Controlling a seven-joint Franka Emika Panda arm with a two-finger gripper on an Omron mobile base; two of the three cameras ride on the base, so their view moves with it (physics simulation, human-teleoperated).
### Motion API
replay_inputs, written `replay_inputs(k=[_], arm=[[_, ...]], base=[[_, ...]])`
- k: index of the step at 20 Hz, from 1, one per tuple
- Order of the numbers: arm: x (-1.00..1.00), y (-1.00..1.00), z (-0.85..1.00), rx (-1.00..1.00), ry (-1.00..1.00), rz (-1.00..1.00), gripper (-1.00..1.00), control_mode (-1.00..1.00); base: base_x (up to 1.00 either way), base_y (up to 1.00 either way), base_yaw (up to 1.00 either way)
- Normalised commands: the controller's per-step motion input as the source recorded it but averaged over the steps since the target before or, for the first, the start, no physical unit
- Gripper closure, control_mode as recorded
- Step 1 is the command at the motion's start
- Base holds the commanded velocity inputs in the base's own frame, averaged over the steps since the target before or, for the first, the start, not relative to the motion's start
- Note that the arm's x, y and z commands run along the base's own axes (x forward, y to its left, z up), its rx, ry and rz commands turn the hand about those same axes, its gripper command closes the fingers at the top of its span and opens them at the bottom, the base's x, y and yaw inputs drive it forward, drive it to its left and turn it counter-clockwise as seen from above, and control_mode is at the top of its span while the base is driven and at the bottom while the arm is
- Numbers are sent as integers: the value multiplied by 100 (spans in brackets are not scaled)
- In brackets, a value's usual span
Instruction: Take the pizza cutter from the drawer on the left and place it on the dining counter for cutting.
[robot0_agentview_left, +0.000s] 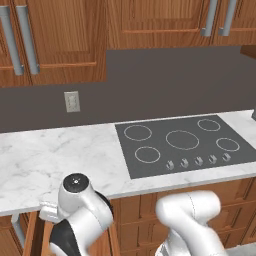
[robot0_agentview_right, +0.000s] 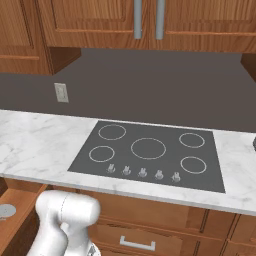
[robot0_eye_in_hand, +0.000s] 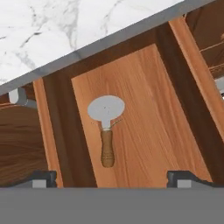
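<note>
The wide reddish-brown wood drawer (robot0_eye_in_hand: 144, 118) stands pulled open under the edge of the white grey-veined marble counter (robot0_eye_in_hand: 57, 30) with the black cooktop (robot0_agentview_left: 185, 142), so the opening step looks done. My jaws (robot0_eye_in_hand: 112, 177) hang above the open drawer, spread about as wide as they go, their two dark tips at the bottom corners of the hand view with nothing between them; I hold nothing.

The small pizza cutter with a round silver-grey wheel and short brown wooden handle (robot0_eye_in_hand: 106, 127) lies flat on the plain wood floor of the drawer, nearer the drawer's left wall than its right in the hand view, and clear of both. In the right base view I take the grey disc (robot0_agentview_right: 6, 211) at the left edge, on wood below the counter's edge, to be its wheel, though it is too small there to be sure.

Its long axis runs roughly from the counter's edge out toward the drawer's front: the wheel end points toward the counter, the handle end points back toward me. The handle lies almost straight, with a slight lean.

By my reckoning the grasp, the lift out of the drawer, the trip to the dining counter and the setting down all remain. I judge the handle the better place to close on, with my jaws across its short width
</note>
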Motion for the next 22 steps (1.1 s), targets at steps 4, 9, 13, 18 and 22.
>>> replay_inputs(k=[4, 9, 13, 18, 22], arm=[[2, 41, -28, 27, 0, 22, -100, -100], [0, 26, -29, 4, -2, 9, -100, -100], [0, 11, -11, -15, 0, 0, -100, -100], [0, 18, -16, -24, 8, 0, -100, -100], [0, 8, -3, -16, 18, 0, -100, -100]], base=[[0, 0, 0], [0, 0, 0], [0, 0, 0], [0, 0, 0], [0, 0, 0]])
